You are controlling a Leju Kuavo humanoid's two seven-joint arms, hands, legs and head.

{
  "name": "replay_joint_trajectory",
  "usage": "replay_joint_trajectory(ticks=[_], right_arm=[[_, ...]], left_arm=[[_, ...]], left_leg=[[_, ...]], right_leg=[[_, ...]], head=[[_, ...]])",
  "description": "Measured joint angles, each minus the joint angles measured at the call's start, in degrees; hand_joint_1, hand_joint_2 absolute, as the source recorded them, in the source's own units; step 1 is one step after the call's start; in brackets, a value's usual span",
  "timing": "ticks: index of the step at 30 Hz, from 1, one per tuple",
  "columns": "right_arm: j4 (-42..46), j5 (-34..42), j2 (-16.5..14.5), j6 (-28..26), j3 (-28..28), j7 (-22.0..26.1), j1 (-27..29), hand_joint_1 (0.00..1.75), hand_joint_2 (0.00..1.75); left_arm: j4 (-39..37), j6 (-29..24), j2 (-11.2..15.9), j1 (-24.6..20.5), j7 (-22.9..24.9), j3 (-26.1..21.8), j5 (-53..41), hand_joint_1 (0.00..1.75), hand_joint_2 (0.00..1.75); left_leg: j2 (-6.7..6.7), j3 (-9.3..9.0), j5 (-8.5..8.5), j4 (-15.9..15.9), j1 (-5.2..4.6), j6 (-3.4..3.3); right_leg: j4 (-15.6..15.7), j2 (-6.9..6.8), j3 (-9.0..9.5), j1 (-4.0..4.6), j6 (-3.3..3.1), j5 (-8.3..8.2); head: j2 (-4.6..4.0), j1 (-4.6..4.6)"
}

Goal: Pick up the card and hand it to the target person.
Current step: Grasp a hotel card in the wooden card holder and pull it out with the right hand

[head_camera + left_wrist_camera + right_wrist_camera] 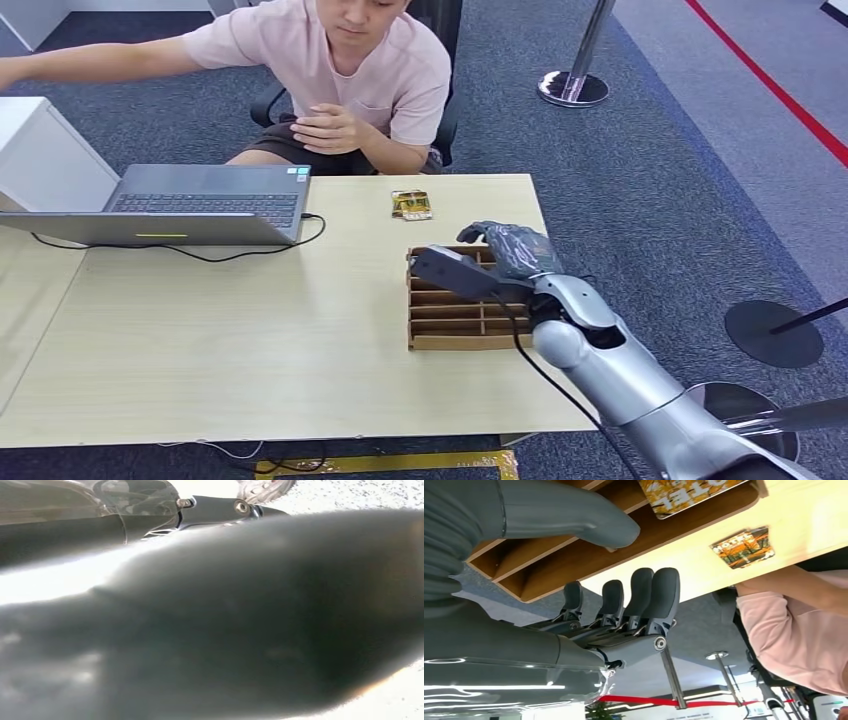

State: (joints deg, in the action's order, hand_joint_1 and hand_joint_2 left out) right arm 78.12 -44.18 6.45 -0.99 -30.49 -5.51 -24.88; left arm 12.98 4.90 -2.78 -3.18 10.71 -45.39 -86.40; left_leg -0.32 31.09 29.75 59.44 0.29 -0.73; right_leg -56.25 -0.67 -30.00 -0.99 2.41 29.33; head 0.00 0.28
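Reaching over the wooden divider tray (455, 322), your right hand (510, 247) hovers empty with fingers (644, 597) parted. One card (684, 492) stands in the tray's far slot beside that hand; another card (411, 205) lies beyond the tray, toward the person (340, 70). Move left and back toward you, pinching the slotted card's edge.

An open grey laptop (205, 200) sits on the table's (250, 330) upper left, its black cable (200, 252) trailing. A stanchion base (573, 88) stands on grey carpet, top centre-right.
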Motion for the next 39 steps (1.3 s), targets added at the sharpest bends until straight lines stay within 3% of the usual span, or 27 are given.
replay_joint_trajectory(ticks=[31, 35, 39], right_arm=[[-7.4, 1.8, -2.7, 0.8, -5.3, 0.1, -2.9, 0.91, 1.75], [-7.9, 1.8, -2.9, 0.5, -5.4, 0.1, -3.2, 0.95, 1.75], [-8.2, 1.8, -3.0, 0.4, -5.6, 0.1, -3.2, 0.96, 1.75]], left_arm=[[0.0, -0.8, -0.5, 0.0, 0.4, -1.1, 0.4, 0.00, 0.00], [0.0, -1.2, -0.5, 0.0, 0.2, -1.4, 0.4, 0.00, 1.75], [0.0, -1.6, -0.5, 0.0, -0.4, -1.6, 0.7, 0.00, 1.75]], left_leg=[[0.00, -0.01, 0.00, 0.0, 0.00, 0.00], [0.00, -0.01, 0.00, 0.0, 0.00, 0.00], [0.00, -0.02, 0.00, 0.0, 0.00, 0.00]], right_leg=[[0.0, 0.00, 0.00, 0.00, 0.00, 0.00], [0.0, 0.00, 0.00, 0.00, 0.00, 0.00], [0.0, 0.00, 0.00, 0.00, 0.00, 0.00]], head=[[0.00, 0.00], [0.00, 0.01], [0.00, 0.00]])
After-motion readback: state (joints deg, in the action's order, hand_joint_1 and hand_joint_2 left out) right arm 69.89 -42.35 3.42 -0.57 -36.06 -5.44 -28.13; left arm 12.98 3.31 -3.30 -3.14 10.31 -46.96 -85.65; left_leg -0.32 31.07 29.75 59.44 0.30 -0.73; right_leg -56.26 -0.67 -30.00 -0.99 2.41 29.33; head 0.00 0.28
